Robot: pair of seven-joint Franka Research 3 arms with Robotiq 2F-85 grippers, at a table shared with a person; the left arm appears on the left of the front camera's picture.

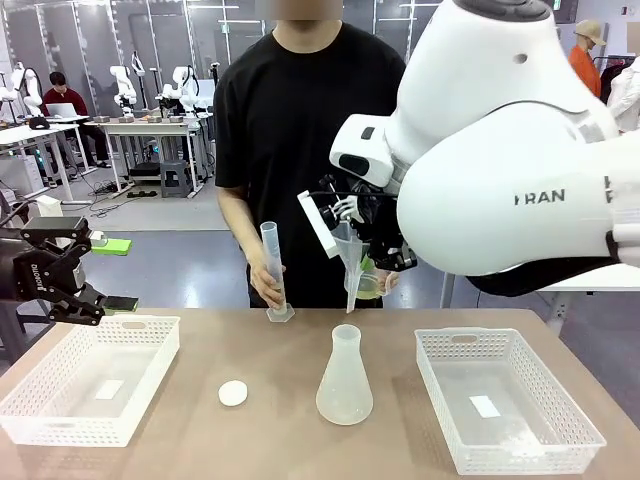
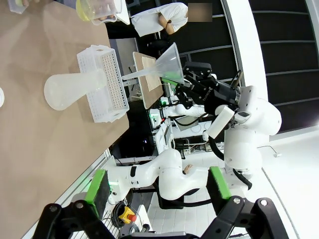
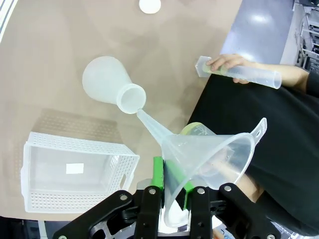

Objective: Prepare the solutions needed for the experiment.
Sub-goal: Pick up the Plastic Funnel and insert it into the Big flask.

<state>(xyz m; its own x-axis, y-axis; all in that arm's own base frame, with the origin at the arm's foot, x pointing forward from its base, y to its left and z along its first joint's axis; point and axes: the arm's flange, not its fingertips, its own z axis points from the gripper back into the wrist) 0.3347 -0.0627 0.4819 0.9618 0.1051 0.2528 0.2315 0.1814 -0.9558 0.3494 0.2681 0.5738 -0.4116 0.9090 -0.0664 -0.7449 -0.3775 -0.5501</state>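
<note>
Left gripper (image 1: 112, 274): wide apart, empty, off the bench's (image 1: 250, 345) left edge, above the left basket's (image 1: 60, 425) far rim.
Right gripper (image 3: 172, 181): clamped on a clear funnel's (image 1: 350, 250) cone, near the far edge.
Funnel spout: angled down, tip just above the flask's (image 1: 345, 378) mouth, small gap.
Flask: upright mid-bench, open room all round.
Yellow liquid (image 1: 368, 284): in a beaker (image 2: 107, 9) behind the funnel, held by a person's hand (image 3: 247, 185) at the far edge.
Cylinder (image 1: 273, 262): upright at the far edge, other hand (image 1: 262, 285) around it.
Cap (image 1: 233, 393): flat, left of flask, apart.
Right basket (image 1: 520, 462): along the right edge.
</note>
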